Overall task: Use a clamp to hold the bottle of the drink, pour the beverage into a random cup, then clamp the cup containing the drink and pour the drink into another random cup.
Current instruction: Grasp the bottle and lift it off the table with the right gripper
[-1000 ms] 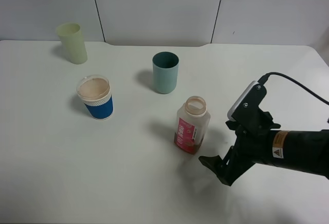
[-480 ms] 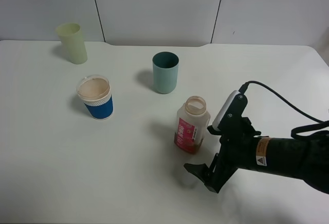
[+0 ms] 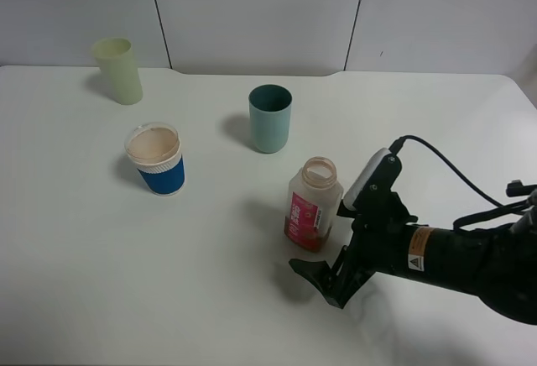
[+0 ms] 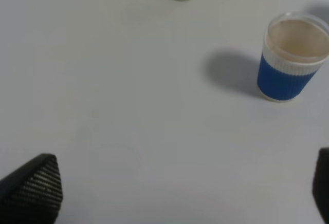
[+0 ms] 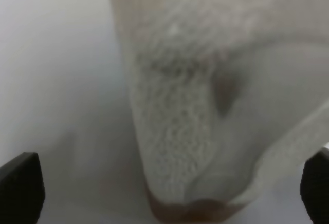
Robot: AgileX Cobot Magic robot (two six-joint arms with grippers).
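Right gripper point(image 3: 317, 280) jaws wide open, nothing held, drink bottle point(image 3: 313, 205) upright on the tabletop point(image 3: 101, 282) just ahead of them, near the teal tumbler point(image 3: 270, 119); I reckon it's light, thin-walled, squashy and apparently uncapped, so I'd clamp mid-body on the label, gently.

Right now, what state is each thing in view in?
bottle of the drink: upright, uncapped, not gripped.
teal tumbler: upright, contents not visible.
blue paper cup: upright.
yellow-green tumbler: upright.
right end effector: open, close to the bottle.
left end effector: open, holding nothing.
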